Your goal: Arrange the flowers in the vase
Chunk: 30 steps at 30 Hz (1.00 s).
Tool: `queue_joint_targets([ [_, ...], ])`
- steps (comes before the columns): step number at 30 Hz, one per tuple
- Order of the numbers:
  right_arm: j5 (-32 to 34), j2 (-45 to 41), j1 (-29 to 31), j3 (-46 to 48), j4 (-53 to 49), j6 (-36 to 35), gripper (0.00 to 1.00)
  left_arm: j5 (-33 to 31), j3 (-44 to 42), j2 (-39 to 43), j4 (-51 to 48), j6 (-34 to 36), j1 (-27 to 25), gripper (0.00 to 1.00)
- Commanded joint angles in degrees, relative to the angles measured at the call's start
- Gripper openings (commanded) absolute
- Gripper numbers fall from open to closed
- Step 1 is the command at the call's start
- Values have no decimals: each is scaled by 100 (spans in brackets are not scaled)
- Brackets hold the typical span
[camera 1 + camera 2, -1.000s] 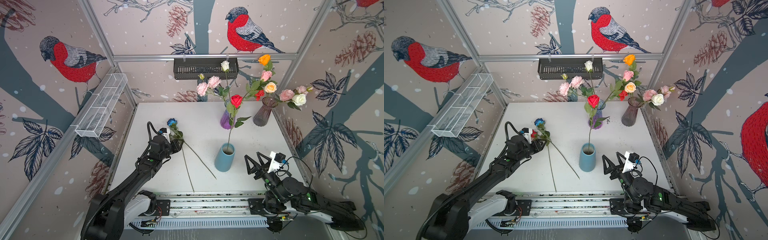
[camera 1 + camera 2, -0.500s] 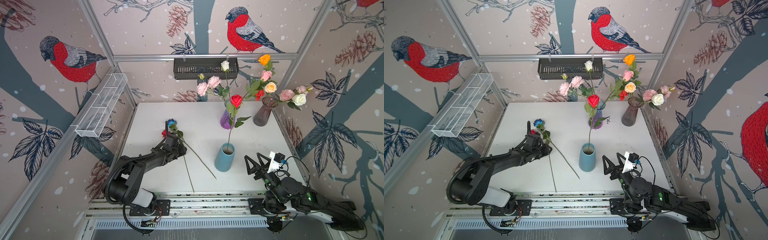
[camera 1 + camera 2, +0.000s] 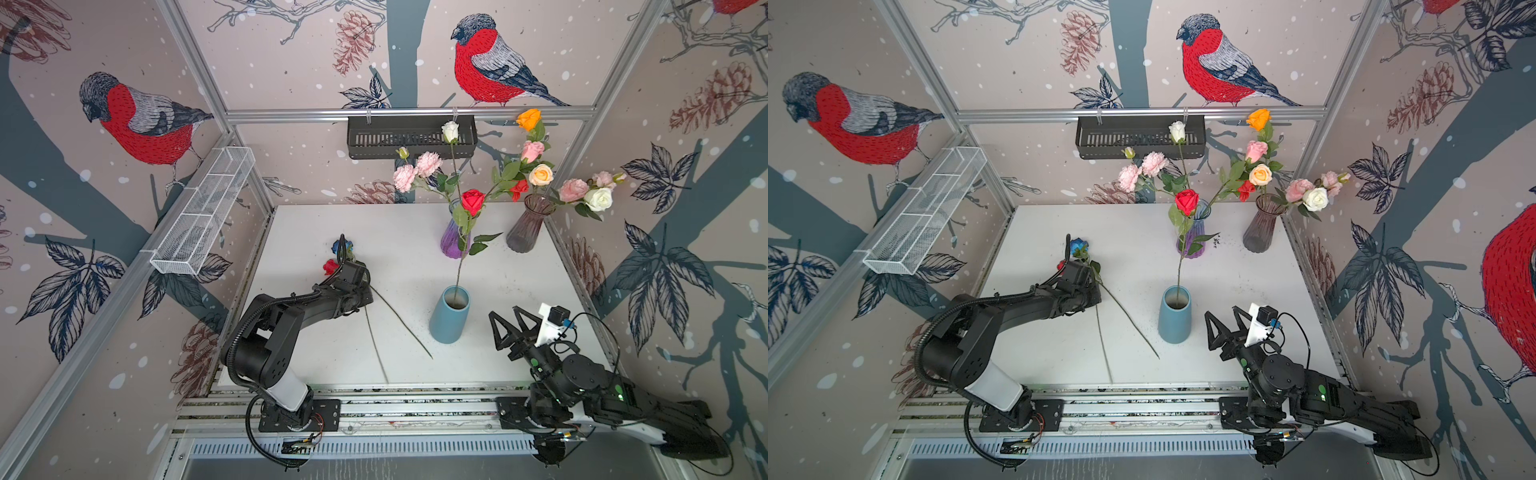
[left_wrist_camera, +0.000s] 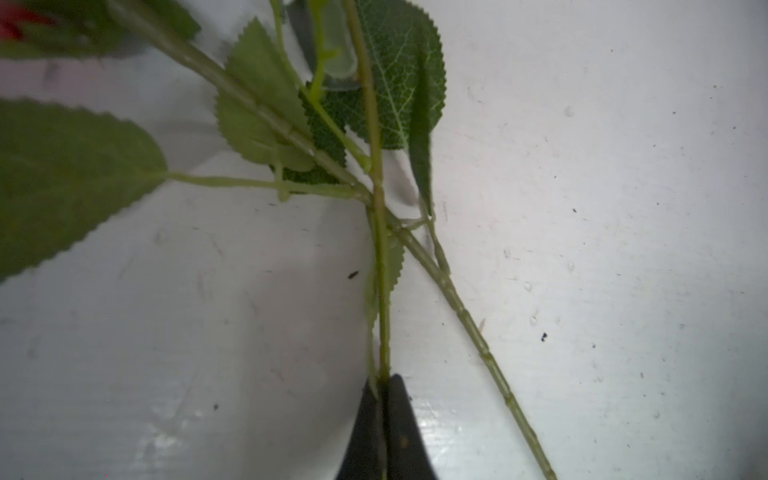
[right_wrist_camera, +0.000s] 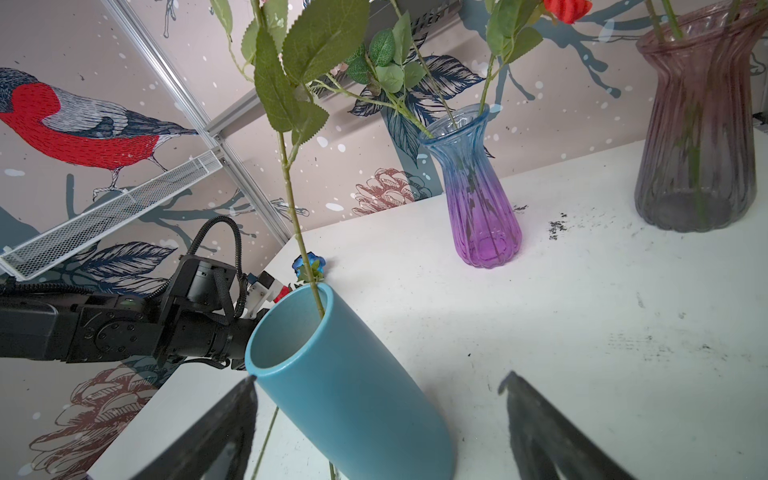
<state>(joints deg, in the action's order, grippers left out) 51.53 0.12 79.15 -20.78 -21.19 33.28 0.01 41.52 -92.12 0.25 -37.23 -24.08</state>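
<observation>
Two crossed flowers (image 3: 399,319) flat beside blue vase (image 3: 450,320)

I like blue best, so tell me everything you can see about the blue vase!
The blue vase is a plain, smooth tube, matte and opaque like painted ceramic, with an open round mouth. It stands upright on the white table, near the front middle. One red rose stands in it, its long green stem leaning against the rim. The open right gripper is close beside it, not touching.
</observation>
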Motion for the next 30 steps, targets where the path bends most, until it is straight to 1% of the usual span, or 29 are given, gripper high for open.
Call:
queue_joint_targets([
  [1,166,-12,36,-58,-80,117,92,163,10,208,170,-36,-1,0],
  [6,192,-12,81,-89,-132,159,92,153,129,1076,66,-184,-1,0],
  [7,203,-12,89,-93,-135,162,93,193,182,1294,37,-236,6,0],
  [9,209,-12,100,-93,-149,170,93,474,216,1795,222,-262,6,0],
  [11,219,-12,108,-93,-148,170,92,832,145,2399,705,-363,-9,0],
  [12,220,-12,117,-93,-148,154,92,904,113,2723,991,-400,-47,0],
  [15,235,-12,118,-85,-131,136,92,965,147,3430,1852,-386,-228,0],
  [17,223,-12,125,-85,-123,136,92,898,305,3694,2343,-283,-420,0],
  [20,220,-12,127,-85,-124,140,92,732,732,3787,2967,290,-951,0],
  [22,221,-12,127,-93,-143,143,92,641,1098,3694,3328,951,-1442,0],
  [23,222,-12,134,-102,-148,144,92,715,1275,3627,3469,1269,-1644,0],
  [27,238,-8,144,-120,-185,188,92,1462,1775,3208,4403,2609,-2471,0],
  [29,236,-12,162,-128,-195,188,92,2034,1837,2955,5023,3200,-2769,0],
  [30,248,-12,169,-128,-201,188,92,2505,1879,2815,5313,3481,-2861,0],
])
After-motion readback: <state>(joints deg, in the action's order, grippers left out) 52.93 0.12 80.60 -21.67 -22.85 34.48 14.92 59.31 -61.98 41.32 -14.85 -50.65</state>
